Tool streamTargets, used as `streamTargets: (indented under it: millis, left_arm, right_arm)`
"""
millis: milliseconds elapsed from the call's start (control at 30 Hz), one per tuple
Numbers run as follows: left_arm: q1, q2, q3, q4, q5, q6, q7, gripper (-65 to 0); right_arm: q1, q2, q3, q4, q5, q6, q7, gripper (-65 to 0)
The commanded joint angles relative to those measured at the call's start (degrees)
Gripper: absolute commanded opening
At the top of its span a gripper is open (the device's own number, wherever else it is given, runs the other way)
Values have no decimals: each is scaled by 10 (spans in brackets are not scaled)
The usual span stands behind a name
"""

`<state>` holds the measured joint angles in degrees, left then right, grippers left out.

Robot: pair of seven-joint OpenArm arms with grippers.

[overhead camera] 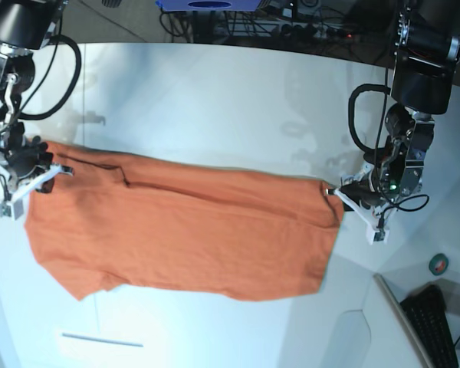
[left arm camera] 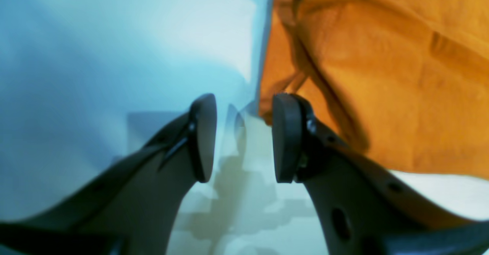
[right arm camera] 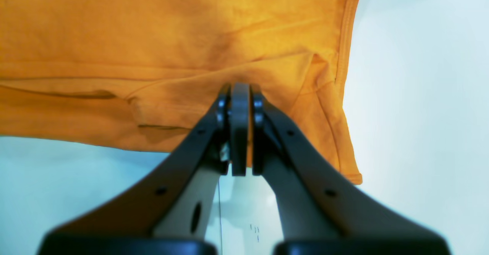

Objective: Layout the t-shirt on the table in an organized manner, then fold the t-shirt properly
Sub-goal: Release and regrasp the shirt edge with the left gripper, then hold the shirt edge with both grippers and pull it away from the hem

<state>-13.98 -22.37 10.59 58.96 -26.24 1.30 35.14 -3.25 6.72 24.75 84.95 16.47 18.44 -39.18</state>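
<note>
while the right gripper (right arm camera: 240, 133) has its jaws clamped on a pinch of the t-shirt (overhead camera: 184, 230) at one end, the left gripper (left arm camera: 243, 140) sits at the other end with its jaws apart and nothing between them — the cloth edge lies just beside one pad, not in the gap. the step in hand looks like the laying out, and to do it well the free jaws probably want to slide onto that near corner and close on a single hem rather than a bunched fold, then both ends draw apart level so the body goes taut without dragging off the desk (overhead camera: 215, 100). the shirt itself — bright orange, soft, spread long across the white desk between the two arms, mostly flat, with a crease running along its far edge and the near edge sagging into a loose lobe toward the right arm's side.
</note>
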Motion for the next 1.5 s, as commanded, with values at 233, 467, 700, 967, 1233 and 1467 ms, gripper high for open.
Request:
streamTargets:
  millis: [233, 467, 700, 967, 1233, 1467]
  left_arm:
    - [-16, -6, -3, -34, -2, 1, -12, -629]
    - [-5, -10, -7, -37, -4, 1, -11, -650]
    - [130, -21, -92, 80, -4, 1, -13, -650]
    - [237, 3, -185, 252, -1, 1, -34, -650]
    - [105, 35, -158, 170, 0, 1, -33, -650]
    - [-7, 50, -34, 0, 0, 4, -59, -650]
  right_arm:
    - [7, 7, 2, 9, 6, 0, 8, -650]
    - [7, 6, -5, 13, 7, 2, 7, -650]
    - [10, 4, -164, 27, 7, 2, 7, -650]
    - [43, -33, -130, -35, 5, -38, 10, -650]
    - [40, 16, -30, -92, 5, -47, 12, -650]
    - [42, 48, -11, -194, 5, -47, 80, -650]
